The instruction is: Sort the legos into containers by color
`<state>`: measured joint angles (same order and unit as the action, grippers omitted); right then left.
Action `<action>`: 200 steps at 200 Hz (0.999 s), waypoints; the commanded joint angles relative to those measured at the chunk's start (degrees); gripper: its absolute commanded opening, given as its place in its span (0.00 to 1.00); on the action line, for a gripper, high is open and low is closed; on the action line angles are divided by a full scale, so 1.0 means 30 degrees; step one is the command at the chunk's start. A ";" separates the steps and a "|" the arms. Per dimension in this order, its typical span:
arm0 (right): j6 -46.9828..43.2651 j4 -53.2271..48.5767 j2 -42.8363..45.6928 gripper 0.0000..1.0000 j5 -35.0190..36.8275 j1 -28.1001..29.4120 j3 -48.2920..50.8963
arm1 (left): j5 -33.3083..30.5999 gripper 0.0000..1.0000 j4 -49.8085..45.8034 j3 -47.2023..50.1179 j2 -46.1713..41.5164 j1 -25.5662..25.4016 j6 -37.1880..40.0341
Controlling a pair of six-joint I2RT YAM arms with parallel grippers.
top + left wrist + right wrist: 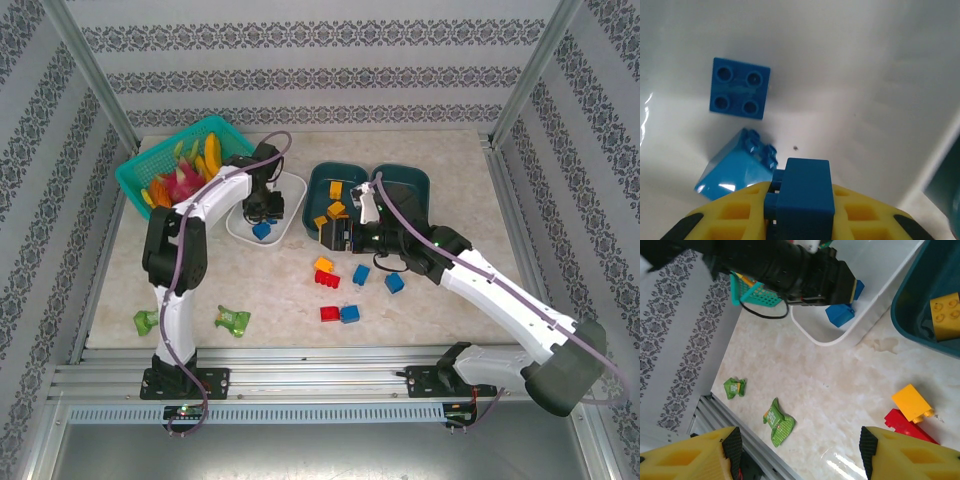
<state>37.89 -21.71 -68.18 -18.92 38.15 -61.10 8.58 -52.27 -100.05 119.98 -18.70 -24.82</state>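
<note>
On your table, at 10 o'clock, the basket is holding toy fruit. At its 4 o'clock the white tub is holding two loose blue bricks. Your left gripper is hanging inside it, jaws pinching a third blue brick. Toward 12 o'clock the left teal tub is carrying yellow bricks. It is sitting against the right teal tub, whose floor your right arm is partly hiding. Your right gripper is hovering at the left teal tub's 6 o'clock, jaws spread with nothing between them. Six loose bricks, one yellow, two red and three blue, are lying mid-table. Two green packets are lying at 7 o'clock. Patterned walls are enclosing it all.
</note>
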 commanded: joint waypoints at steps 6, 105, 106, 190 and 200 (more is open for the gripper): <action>-0.0238 0.0445 -0.0205 0.66 0.0446 0.0224 -0.0500 | 0.1042 0.22 -0.0832 -0.1658 0.0886 0.0251 0.0694; -0.0061 0.0235 -0.0898 0.66 0.0763 0.0198 -0.0353 | 0.1388 0.47 -0.1374 -0.2519 0.2002 0.0260 0.0641; -0.0061 0.0206 -0.0907 0.66 0.0751 0.0200 -0.0350 | 0.1374 0.48 -0.1394 -0.2529 0.2010 0.0243 0.0634; -0.0970 -0.1073 -0.0916 0.65 0.1464 0.0225 -0.0980 | 0.0805 0.61 -0.1913 -0.3441 -0.0762 0.0236 0.0058; -0.1498 -0.1836 -0.0963 0.65 0.1845 0.0308 -0.1298 | 0.0888 0.63 -0.1679 -0.3052 -0.1647 0.0230 -0.0273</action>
<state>36.84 -23.00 -71.09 -16.27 38.15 -61.69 11.77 -55.40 -108.88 123.26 -18.50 -24.10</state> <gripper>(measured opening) 0.649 0.616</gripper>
